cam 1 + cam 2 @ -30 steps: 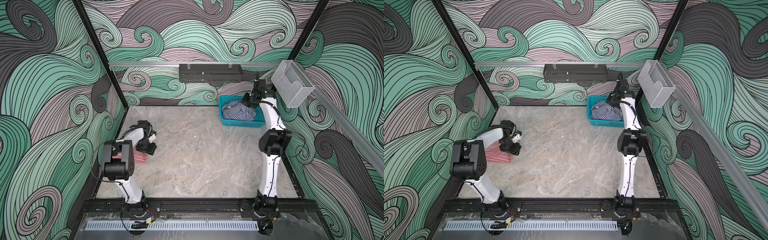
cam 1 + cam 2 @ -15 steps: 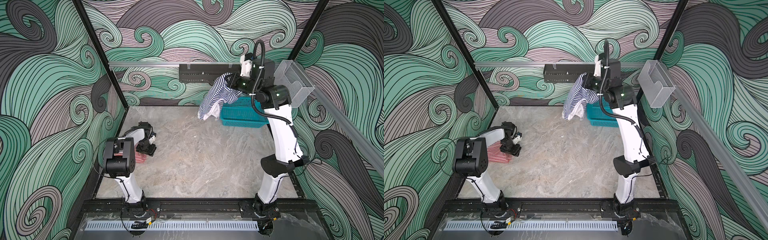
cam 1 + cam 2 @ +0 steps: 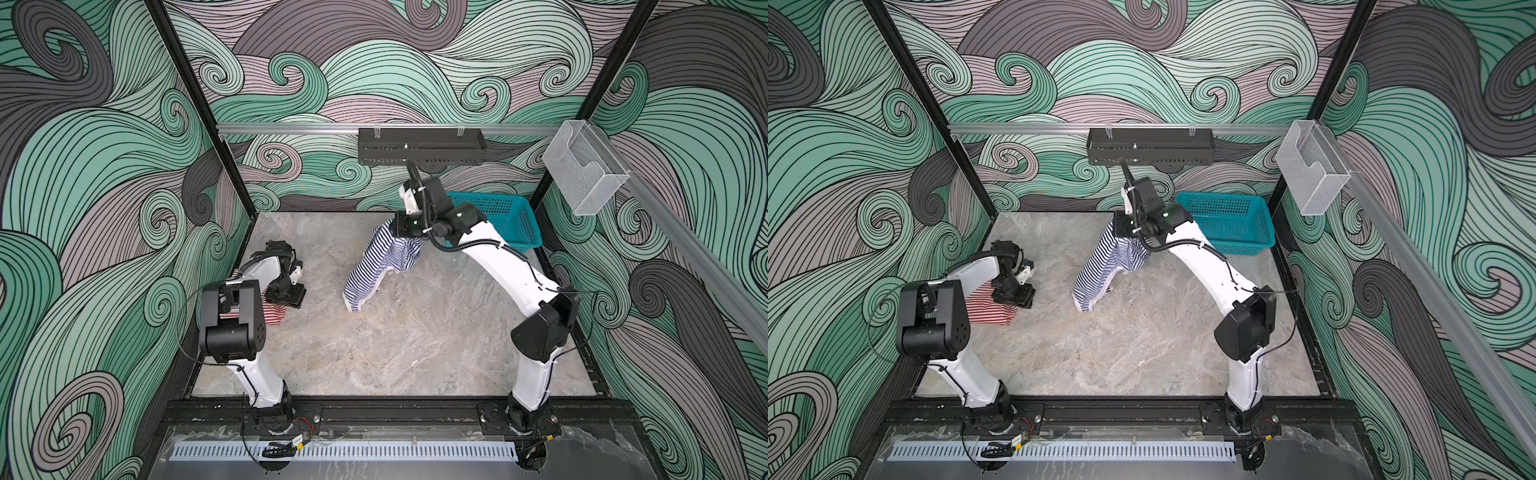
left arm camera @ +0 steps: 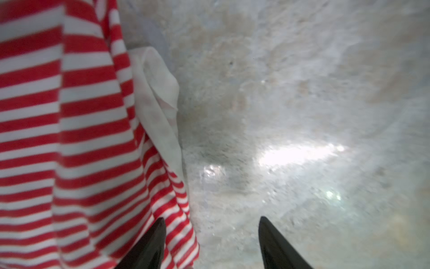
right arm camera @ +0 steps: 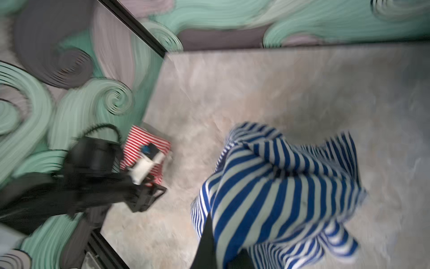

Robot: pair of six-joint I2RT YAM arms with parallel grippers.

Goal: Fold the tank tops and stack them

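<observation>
Leftward in both top views, the red-and-white top [image 3: 275, 316] lies on the table [image 3: 395, 353]; the left gripper [image 4: 212, 220] hovers at its edge, jaws apart. At centre, the right gripper [image 3: 401, 232] is clamped on the navy-and-white top [image 3: 374, 266], which hangs limp over the table, left of the basket [image 3: 513, 220]. Light, soft knit: likely best pinched at hem corners or shoulder straps.

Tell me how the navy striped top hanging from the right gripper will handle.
Likely floppy: the navy striped top hangs in bunched folds from the right gripper. Probably light, since a single pinch holds it up. Set down, it would likely crumple on the table rather than lie flat.
</observation>
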